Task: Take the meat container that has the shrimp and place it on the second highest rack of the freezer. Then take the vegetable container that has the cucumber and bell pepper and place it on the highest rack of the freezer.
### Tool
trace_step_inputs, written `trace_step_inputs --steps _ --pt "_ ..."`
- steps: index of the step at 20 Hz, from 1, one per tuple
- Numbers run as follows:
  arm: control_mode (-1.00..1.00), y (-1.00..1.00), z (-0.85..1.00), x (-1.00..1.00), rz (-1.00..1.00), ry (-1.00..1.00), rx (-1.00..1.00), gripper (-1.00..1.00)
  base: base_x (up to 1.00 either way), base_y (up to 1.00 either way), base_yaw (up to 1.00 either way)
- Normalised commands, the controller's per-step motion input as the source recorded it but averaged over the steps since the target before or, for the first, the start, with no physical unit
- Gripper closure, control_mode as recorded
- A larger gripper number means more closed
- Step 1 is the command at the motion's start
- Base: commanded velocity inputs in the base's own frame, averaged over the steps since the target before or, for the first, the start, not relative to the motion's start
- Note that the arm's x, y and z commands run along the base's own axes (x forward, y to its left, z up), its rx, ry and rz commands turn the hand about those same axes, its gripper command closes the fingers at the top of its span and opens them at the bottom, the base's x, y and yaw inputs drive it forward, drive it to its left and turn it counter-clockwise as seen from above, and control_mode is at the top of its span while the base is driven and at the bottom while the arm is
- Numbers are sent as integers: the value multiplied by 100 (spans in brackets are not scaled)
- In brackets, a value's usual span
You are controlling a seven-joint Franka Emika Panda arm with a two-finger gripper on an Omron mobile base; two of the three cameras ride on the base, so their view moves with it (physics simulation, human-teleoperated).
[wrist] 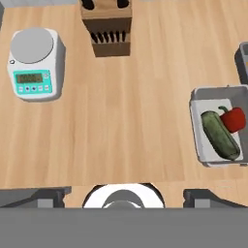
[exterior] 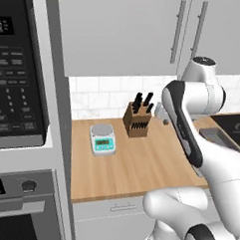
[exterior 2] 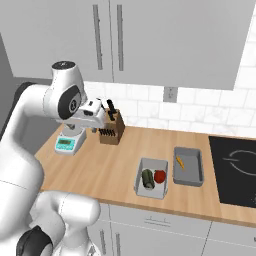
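Observation:
The pale vegetable container (exterior 2: 152, 162) sits near the counter's front edge, holding the dark green cucumber (exterior 2: 147, 179) and the red bell pepper (exterior 2: 159, 176). Just to its right is the dark-grey meat container (exterior 2: 192, 173) with the small orange shrimp (exterior 2: 180, 162). My gripper (exterior 2: 96, 120) hangs high over the counter, left of both containers, near the knife block. In the hand view the gripper (wrist: 124, 196) is open and holds nothing, with the vegetable container (wrist: 196, 126), cucumber (wrist: 219, 133) and bell pepper (wrist: 234, 118) at the right and a corner of the meat container (wrist: 242, 55) above them. The freezer and its racks are out of view.
A wooden knife block (exterior 2: 111, 131) and a white kitchen scale (exterior 2: 66, 142) stand at the back left of the counter. A black stove top (exterior 2: 235, 170) lies to the right. A microwave (exterior: 15, 71) over an oven (exterior: 17, 206) borders the left end. Wall cabinets (exterior 2: 150, 35) hang overhead.

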Motion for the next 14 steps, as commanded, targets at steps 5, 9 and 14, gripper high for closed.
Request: trace_step_inputs --steps 5,9,14 --pt "-100 -65 -38 -17 -44 0 6 -100 0 0 0" --pt "-100 -63 -18 0 -46 0 14 -100 0 0 0" --pt "-100 -69 -19 -7 -42 0 17 -100 0 0 0"
